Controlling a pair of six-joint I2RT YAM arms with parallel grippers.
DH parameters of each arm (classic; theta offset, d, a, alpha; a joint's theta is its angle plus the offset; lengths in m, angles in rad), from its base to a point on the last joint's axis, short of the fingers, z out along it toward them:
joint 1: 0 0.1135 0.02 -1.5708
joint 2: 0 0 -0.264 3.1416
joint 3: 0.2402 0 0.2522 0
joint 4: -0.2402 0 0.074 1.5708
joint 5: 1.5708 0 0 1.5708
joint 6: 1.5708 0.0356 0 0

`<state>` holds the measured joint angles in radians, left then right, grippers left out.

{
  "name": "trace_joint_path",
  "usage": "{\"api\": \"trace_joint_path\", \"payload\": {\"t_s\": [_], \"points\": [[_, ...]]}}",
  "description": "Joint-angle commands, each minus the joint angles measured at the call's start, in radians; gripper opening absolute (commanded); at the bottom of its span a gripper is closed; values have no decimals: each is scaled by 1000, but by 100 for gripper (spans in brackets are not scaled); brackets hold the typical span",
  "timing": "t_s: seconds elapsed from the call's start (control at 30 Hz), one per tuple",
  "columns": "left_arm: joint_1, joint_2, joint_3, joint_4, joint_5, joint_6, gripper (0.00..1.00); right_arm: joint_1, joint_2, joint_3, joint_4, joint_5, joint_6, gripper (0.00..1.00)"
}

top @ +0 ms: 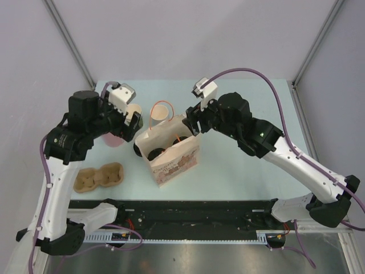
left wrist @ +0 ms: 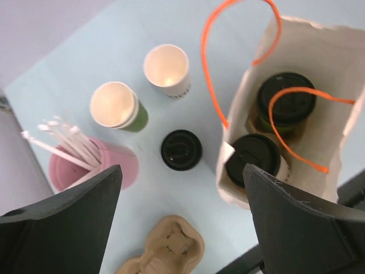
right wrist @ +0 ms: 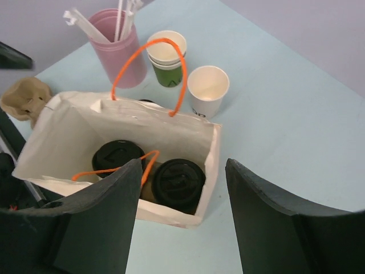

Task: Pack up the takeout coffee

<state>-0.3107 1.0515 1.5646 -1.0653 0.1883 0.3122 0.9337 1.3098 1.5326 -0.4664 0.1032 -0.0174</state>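
Takeout coffee cups [right wrist: 178, 181], both black-lidded, stand side by side inside the paper bag [right wrist: 85, 123], whose rim gapes upward. The left gripper [left wrist: 182, 171] hangs at the bag's 10 o'clock, jaws spread and empty. The right gripper [right wrist: 182, 165], jaws apart and empty, is over the bag's mouth. Bare table [top: 228, 171] lies at the bag's 3 o'clock.

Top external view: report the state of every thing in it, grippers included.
paper bag: upright, mouth open
green lidded cup: in bag, lid on
white lidded cup: in bag, lid on
loose black lid: lying flat, on no cup
bare green cup: upright, unlidded
bare white cup: upright, unlidded, empty
pink cup: upright, holding straws
cup carrier: empty
left gripper: open
right gripper: open
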Motion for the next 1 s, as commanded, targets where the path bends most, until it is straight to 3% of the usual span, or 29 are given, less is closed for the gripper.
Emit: {"api": "trace_joint_path", "payload": {"t_s": [0.0,0.17,0.27,0.43,0.6,0.73,0.97], "points": [[60,27,83,10,-73,-28,90,-58,-55,-32,-3,-36,36,66],[198,108,106,24,-38,-45,71,-96,-86,-72,3,-76,36,66],[283,134,69,80,-73,-56,66,-113,-92,-97,0,-89,30,65],[426,117,-55,185,-96,-64,62,-136,-96,-126,0,-126,27,66],[475,88,-201,237,-124,-30,67,-145,-99,-164,6,-137,20,65],[486,84,-265,252,-157,-30,50,-174,-106,-203,29,-165,20,65],[561,73,-279,315,-187,-58,51,-211,-122,-244,34,-206,-4,65]]}}
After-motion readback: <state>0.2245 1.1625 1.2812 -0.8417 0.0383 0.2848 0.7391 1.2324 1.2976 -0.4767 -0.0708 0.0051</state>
